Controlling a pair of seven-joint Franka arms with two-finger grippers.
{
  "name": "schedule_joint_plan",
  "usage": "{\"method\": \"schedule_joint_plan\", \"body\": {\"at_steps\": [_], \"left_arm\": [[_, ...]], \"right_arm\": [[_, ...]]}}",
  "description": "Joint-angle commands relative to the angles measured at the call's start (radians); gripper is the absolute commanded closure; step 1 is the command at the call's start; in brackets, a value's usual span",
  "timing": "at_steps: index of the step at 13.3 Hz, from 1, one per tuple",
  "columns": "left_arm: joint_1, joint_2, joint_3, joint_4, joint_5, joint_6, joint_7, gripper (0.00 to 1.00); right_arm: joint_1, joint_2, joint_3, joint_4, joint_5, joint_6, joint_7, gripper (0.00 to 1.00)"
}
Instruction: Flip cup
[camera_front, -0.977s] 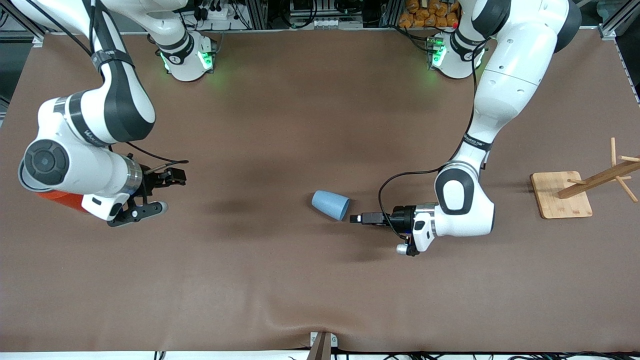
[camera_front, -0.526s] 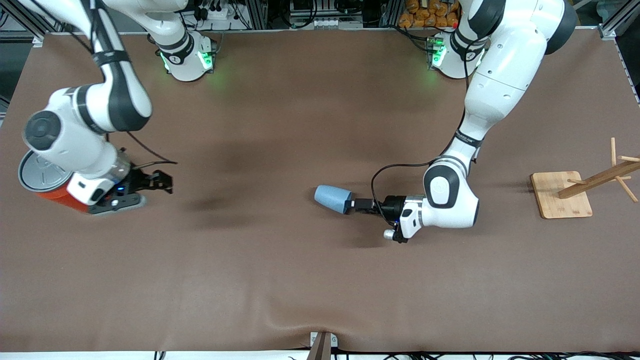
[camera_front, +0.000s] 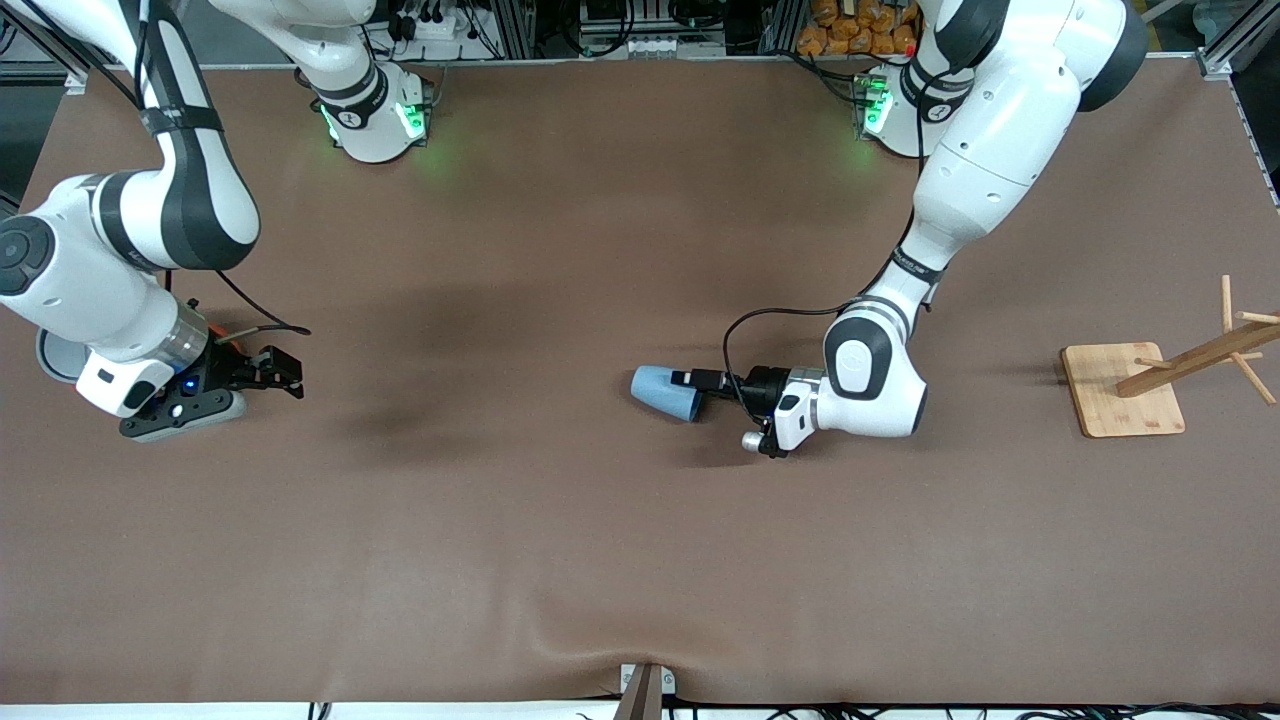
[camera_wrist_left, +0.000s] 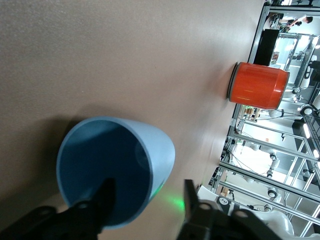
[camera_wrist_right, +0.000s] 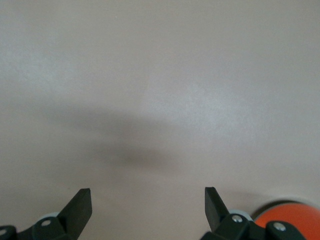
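My work surface is a table (camera_front: 560, 560) covered edge to edge in a plain brown mat, with soft dark shadows lying across its middle and a slight wrinkle in the cloth at the edge nearest the front camera. Aluminium framing (camera_front: 520, 25), loose cables and a bin of orange items (camera_front: 860, 28) line the top edge of the front view. The left wrist view shows more metal rack framing (camera_wrist_left: 270, 165) under bright overhead lighting.

Two glossy white arms with rounded charcoal-black joint bands and thin black cables looping along them rise from bases glowing green, each ending in a black two-finger gripper with small silver screws.
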Motion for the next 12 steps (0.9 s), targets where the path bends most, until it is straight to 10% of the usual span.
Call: {"method": "schedule_joint_plan", "body": {"at_steps": [1, 2, 8, 12], "left_arm": [[0.007, -0.024, -0.009, -0.026, -0.045, -0.002, 0.024, 0.87], [0.005, -0.024, -0.009, -0.025, -0.047, -0.002, 0.023, 1.00], [0.024, -0.154, 0.005, -0.026, -0.012, -0.003, -0.115, 1.00], [0.050, -0.321, 0.011, -0.020, 0.311, 0.011, -0.371, 1.00]], "right_arm": [[0.026, 0.008, 0.003, 0.109, -0.027, -0.135, 0.120, 0.00], [0.022, 0.010, 0.003, 0.143, -0.043, -0.203, 0.160, 0.00], [-0.030, 0.010, -0.004, 0.371, -0.043, -0.466, 0.211, 0.00], [-0.015, 0.002, 0.003, 0.396, -0.038, -0.468, 0.209, 0.00]]}}
